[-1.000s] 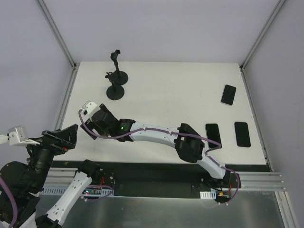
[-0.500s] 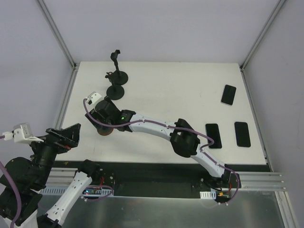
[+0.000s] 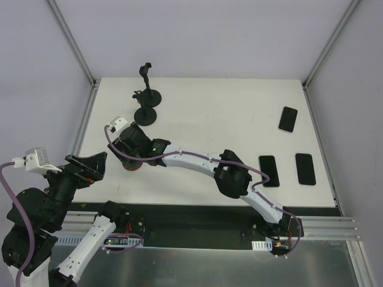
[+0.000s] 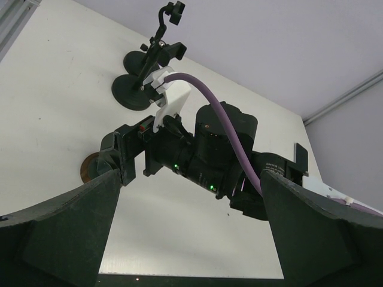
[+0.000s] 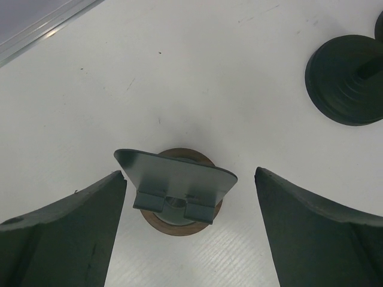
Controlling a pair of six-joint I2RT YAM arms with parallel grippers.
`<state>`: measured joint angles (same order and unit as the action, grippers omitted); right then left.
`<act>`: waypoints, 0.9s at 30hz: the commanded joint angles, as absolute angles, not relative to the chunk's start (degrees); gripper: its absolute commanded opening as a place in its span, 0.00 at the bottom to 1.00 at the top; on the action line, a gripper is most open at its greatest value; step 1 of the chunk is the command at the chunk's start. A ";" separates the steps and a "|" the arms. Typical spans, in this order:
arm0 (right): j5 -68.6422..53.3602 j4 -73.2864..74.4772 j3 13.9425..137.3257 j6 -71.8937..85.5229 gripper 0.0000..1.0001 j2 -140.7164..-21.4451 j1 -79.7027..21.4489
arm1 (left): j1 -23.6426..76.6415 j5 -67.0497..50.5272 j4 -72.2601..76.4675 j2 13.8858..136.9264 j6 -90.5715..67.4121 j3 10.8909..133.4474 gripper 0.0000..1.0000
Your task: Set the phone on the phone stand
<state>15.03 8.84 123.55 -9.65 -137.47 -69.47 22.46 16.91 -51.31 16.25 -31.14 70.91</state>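
The phone stand (image 5: 176, 191) has a grey tilted plate on a round brown base; it also shows in the top view (image 3: 131, 165), at the table's left front. My right gripper (image 5: 190, 179) is open and empty, its fingers on either side of the stand without touching it; in the top view it (image 3: 125, 152) hangs just behind the stand. Three black phones lie flat at the right: one at the back (image 3: 288, 119) and two nearer (image 3: 268, 171) (image 3: 305, 168). My left gripper (image 3: 90, 166) is open and empty, raised off the table's front-left corner.
Two black stands with round bases (image 3: 148, 97) (image 3: 145, 116) stand at the back left; one base (image 5: 350, 78) shows in the right wrist view. The right arm (image 3: 197, 166) spans the table's front. The left wrist view faces the right wrist (image 4: 209, 149).
My right gripper has moved back a little, uncovering the stand's brown base. My left gripper has shifted slightly up and right.
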 commanded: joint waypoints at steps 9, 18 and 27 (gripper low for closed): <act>16.26 10.81 129.19 -8.61 0.96 -138.16 -69.96 | 22.50 15.73 -48.25 18.11 -31.64 70.49 0.99; 18.98 12.65 133.06 -7.12 0.97 -140.97 -70.58 | 22.50 15.73 -48.08 17.58 -32.08 69.43 0.99; 25.30 13.62 134.12 -5.19 0.85 -141.77 -71.28 | 22.50 16.00 -47.99 17.49 -32.26 68.38 0.99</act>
